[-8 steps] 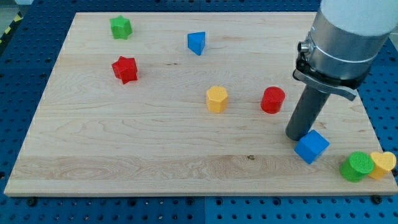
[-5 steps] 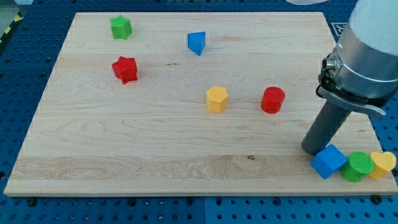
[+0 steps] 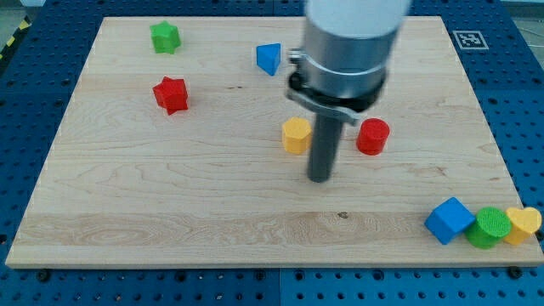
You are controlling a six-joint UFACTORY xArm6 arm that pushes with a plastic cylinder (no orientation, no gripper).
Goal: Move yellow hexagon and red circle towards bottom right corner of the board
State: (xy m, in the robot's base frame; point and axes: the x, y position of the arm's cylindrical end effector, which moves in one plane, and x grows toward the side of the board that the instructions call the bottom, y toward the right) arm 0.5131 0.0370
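I am resting my tip (image 3: 319, 178) on the wooden bench (image 3: 170, 195), just nearer than the yellow hexagon (image 3: 296, 135) and the red circle (image 3: 372, 136); no fingers are showing

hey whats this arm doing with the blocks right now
A robot arm's dark rod is on a wooden board. My tip sits just below the gap between the yellow hexagon block and the red round block, touching neither. Both are mid-board. A blue cube, green cylinder and yellow block crowd the bottom right corner.
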